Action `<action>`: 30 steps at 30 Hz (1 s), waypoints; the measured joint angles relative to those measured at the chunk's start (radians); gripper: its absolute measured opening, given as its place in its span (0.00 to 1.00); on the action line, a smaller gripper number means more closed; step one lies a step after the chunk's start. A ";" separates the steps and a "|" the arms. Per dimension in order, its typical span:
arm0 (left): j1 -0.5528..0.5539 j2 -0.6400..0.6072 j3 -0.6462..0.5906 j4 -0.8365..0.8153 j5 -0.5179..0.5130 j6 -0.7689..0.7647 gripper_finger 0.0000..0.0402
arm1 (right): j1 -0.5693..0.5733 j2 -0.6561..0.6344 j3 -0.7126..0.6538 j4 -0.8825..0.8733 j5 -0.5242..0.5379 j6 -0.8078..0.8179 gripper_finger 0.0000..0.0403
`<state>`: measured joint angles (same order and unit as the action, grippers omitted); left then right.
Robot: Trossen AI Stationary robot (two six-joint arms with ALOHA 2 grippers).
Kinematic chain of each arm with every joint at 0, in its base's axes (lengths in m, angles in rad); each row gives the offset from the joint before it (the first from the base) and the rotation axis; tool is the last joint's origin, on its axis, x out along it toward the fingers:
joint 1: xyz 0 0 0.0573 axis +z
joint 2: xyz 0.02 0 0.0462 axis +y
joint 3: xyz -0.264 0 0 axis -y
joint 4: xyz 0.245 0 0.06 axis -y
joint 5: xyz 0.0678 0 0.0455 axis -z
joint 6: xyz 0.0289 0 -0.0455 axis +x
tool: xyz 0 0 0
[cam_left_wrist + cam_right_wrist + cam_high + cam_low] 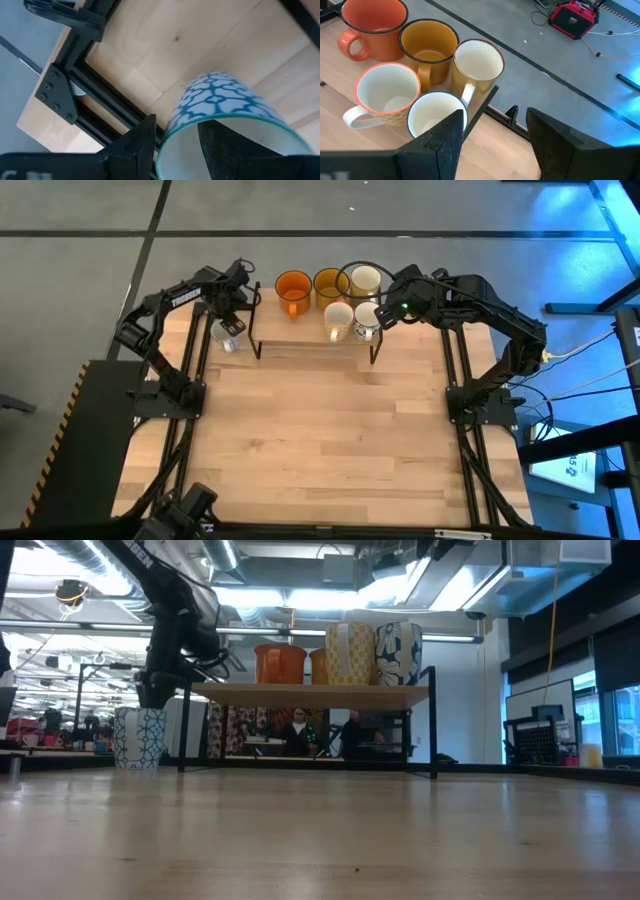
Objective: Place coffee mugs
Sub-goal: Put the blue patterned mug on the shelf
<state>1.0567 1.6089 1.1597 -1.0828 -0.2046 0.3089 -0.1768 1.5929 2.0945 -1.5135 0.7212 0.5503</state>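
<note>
Plainly, the left gripper (177,150) has its 2 fingers open over the rim of a white mug with blue pattern (220,107), 1 inside, 1 outside; the mug stands on the table (330,430), left of the low shelf (310,345). Fingers spread, the right gripper (495,137) hovers beside 5 mugs on the shelf: orange mug (372,25), amber mug (427,45), cream-yellow mug (477,62), 2 white.

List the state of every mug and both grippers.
orange mug: upright on shelf, empty.
amber mug: upright on shelf, empty.
cream-yellow mug: upright on shelf, empty.
yellow-patterned mug: upright on shelf, empty.
navy floral mug: upright on shelf.
blue-patterned mug: upright on table, rim not yet gripped.
left gripper: jaws part open astride the rim of blue-patterned mug.
right gripper: jaws open, empty.
</note>
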 joint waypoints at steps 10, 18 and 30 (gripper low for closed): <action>0.012 0.008 0.000 -0.009 0.041 0.051 0.09 | 0.000 0.000 0.000 0.002 0.000 0.002 0.51; 0.012 -0.016 0.001 -0.012 0.078 0.086 0.04 | 0.000 0.000 0.000 0.005 -0.001 0.013 0.51; -0.061 -0.191 -0.002 -0.086 0.025 0.113 0.03 | 0.000 0.000 0.000 0.013 -0.011 0.025 0.51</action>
<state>0.9953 1.4180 1.1580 -1.1689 -0.1801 0.4216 -0.1768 1.5929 2.0945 -1.5004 0.7105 0.5751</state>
